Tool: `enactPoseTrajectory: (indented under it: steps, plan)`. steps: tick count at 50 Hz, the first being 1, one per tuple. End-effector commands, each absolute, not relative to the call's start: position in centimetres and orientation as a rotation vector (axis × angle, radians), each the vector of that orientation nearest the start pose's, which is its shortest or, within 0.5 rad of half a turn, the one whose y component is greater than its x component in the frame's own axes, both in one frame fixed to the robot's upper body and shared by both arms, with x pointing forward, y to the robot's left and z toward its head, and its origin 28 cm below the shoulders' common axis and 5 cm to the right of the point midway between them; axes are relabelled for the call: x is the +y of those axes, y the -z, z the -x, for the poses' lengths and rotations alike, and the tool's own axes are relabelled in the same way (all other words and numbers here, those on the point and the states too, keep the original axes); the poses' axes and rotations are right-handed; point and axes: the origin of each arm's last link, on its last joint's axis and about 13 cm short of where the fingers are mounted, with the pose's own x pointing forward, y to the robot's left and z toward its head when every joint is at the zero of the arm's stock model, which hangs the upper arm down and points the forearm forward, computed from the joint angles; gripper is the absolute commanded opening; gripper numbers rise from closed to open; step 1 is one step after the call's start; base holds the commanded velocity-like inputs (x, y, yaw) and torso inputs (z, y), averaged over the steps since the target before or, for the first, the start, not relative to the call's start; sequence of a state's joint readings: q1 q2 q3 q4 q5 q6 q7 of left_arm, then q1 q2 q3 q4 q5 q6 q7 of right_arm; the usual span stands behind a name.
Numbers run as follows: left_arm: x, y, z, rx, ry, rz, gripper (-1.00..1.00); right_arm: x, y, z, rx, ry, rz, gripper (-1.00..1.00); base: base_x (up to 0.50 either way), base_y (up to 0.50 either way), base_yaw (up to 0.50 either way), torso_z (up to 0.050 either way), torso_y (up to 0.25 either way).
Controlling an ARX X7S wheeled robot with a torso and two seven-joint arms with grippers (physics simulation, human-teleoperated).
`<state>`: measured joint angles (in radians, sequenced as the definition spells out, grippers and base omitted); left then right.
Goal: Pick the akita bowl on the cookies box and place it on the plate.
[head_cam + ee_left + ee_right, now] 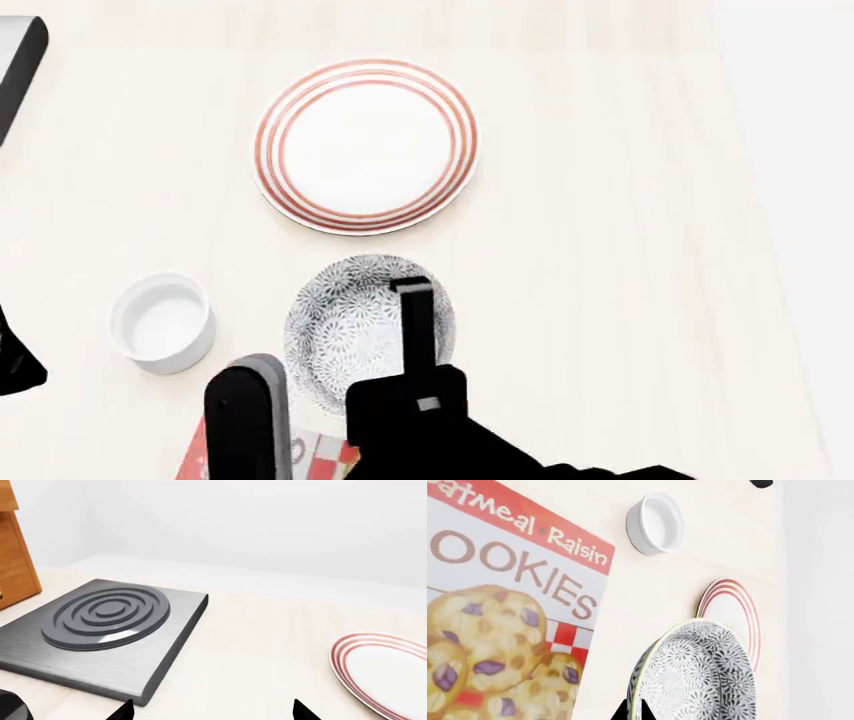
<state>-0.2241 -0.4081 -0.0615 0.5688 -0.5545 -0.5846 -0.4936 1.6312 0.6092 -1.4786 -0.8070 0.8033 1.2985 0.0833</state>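
Right up close, my right hand [411,300] is pinched shut on the rim of the akita bowl [350,325] (speckled side up), lifted between the cookies box [318,455] and the plate [366,144]. My left hand [210,712] is wide open, holding nothing.

Light was bright, even and diffuse in all 3 views, with no clear source. Shadows were faint and soft; the white cup [162,322] cast almost none. A pale sheen lay on the grey burner slab [107,630]. Renders were sharp, without blur or edge distortion.
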Motion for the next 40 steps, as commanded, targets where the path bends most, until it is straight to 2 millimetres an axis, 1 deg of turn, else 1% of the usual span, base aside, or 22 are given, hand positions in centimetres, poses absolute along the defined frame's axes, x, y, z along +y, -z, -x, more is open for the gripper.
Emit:
enactPoseTrajectory:
  steps: [1,4,9,12,15,19,20,23,30,34,40]
  plan:
    - [26.1,-15.5,-22.4,-0.182,-0.232,0.076,1.0,-7.9,-26.9,-25.4,0.037,-0.709,1.411,-1.0,0.0,0.0,0.0,0.0,0.0]
    - [26.0,-15.4,-22.3,-0.19,-0.218,0.074,1.0,-7.9,-26.9,-25.9,0.033,-0.701,1.408,-1.0,0.0,0.0,0.0,0.0,0.0]
    - [25.9,-15.5,-22.0,-0.201,-0.186,0.078,1.0,-7.8,-27.4,-27.6,0.011,-0.668,1.387,-1.0,0.0,0.0,0.0,0.0,0.0]
    - [25.9,-15.4,-22.0,-0.204,-0.18,0.077,1.0,-7.7,-27.4,-28.0,0.006,-0.665,1.382,-1.0,0.0,0.0,0.0,0.0,0.0]
    - [26.0,-15.4,-21.9,-0.206,-0.175,0.076,1.0,-7.7,-27.5,-29.0,-0.002,-0.654,1.378,-1.0,0.0,0.0,0.0,0.0,0.0]
    - [25.9,-15.5,-21.8,-0.206,-0.162,0.079,1.0,-7.8,-28.1,-29.9,-0.011,-0.635,1.373,-1.0,0.0,0.0,0.0,0.0,0.0]
    - [25.8,-15.4,-21.7,-0.208,-0.15,0.076,1.0,-7.8,-28.6,-30.3,-0.014,-0.617,1.367,-1.0,0.0,0.0,0.0,0.0,0.0]
    - [25.6,-15.2,-21.5,-0.215,-0.121,0.057,1.0,-7.7,-29.3,-30.8,-0.026,-0.604,1.36,-1.0,0.0,0.0,0.0,0.0,0.0]
    - [25.4,-15.1,-21.3,-0.214,-0.096,0.052,1.0,-7.2,-29.8,-32.4,-0.059,-0.575,1.356,-1.0,0.0,0.0,0.0,0.0,0.0]
    - [25.3,-14.9,-21.1,-0.214,-0.066,0.049,1.0,-7.0,-30.5,-33.9,-0.066,-0.542,1.351,-1.0,0.0,0.0,0.0,0.0,0.0]
    - [25.0,-14.6,-20.9,-0.222,-0.037,0.04,1.0,-6.7,-30.6,-35.0,-0.072,-0.525,1.355,-1.0,0.0,0.0,0.0,0.0,0.0]
